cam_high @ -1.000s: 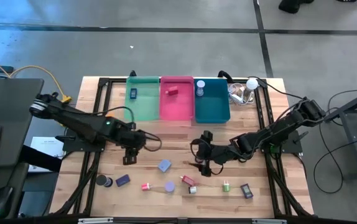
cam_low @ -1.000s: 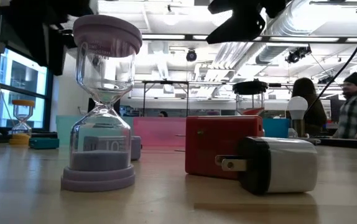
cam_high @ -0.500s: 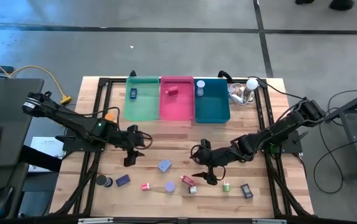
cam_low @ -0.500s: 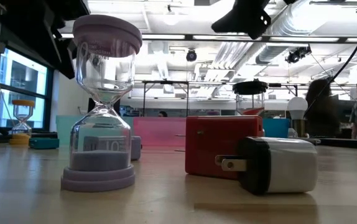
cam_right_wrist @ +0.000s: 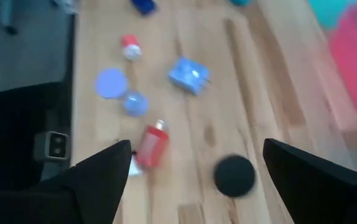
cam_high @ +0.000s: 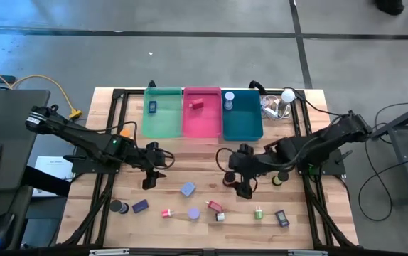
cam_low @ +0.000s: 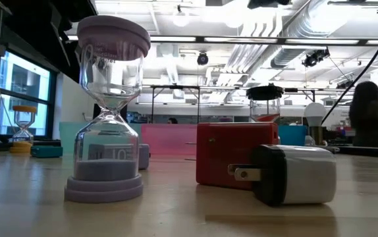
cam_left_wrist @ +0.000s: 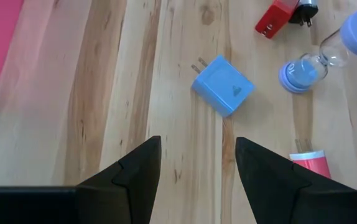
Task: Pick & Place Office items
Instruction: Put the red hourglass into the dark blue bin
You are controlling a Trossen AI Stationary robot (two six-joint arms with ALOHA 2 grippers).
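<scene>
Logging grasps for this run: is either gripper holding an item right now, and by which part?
Nothing is held. The left gripper is open above bare wood short of the blue charger; the right gripper is open and empty.

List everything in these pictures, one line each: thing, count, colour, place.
table: one, light wood, under everything
green bin, pink bin, teal bin: one each, side by side, far edge
bulb: one, white, beside teal bin
plug: one, blue, table middle
hourglass: one, lavender, near edge
block: one, red, near edge
charger: one, white and dark, beside block
person: one, dark clothes, room behind
left gripper: dark, left of plug, jaws open
right gripper: dark, right of plug, jaws open
</scene>
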